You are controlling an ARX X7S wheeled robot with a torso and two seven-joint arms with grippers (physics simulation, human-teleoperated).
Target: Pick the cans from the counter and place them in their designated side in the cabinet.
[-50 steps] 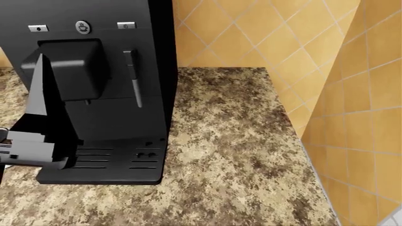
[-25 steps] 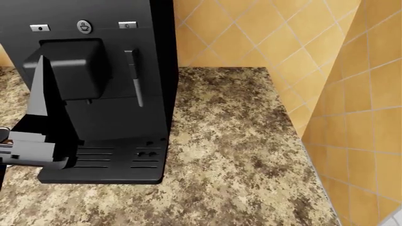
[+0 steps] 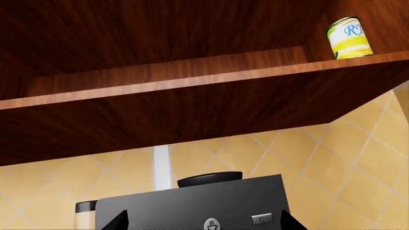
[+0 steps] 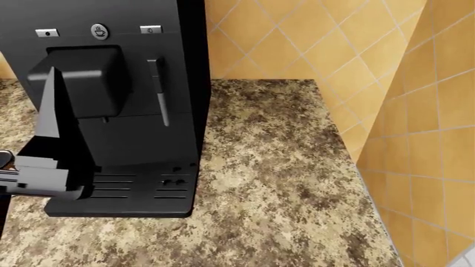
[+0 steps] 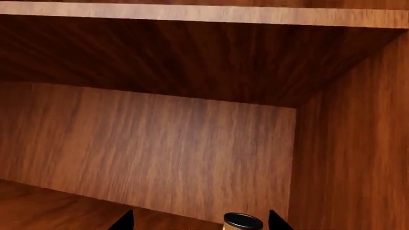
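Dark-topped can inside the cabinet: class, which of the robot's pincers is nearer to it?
Right. The right pincer is inside the cabinet, the dark-topped can further in, beyond its open fingertips; the left pincer is lower, by the coffee machine, beneath the shelf.

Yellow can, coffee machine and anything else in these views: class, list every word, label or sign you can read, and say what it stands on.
"R", blue, then a cut-off letter: on the yellow can on the cabinet shelf.
Cup icon, no words: on the coffee machine; also seen in the left wrist view.
Two small buttons beside the icon: marks too small to read.
Can with a dark top: label out of view.
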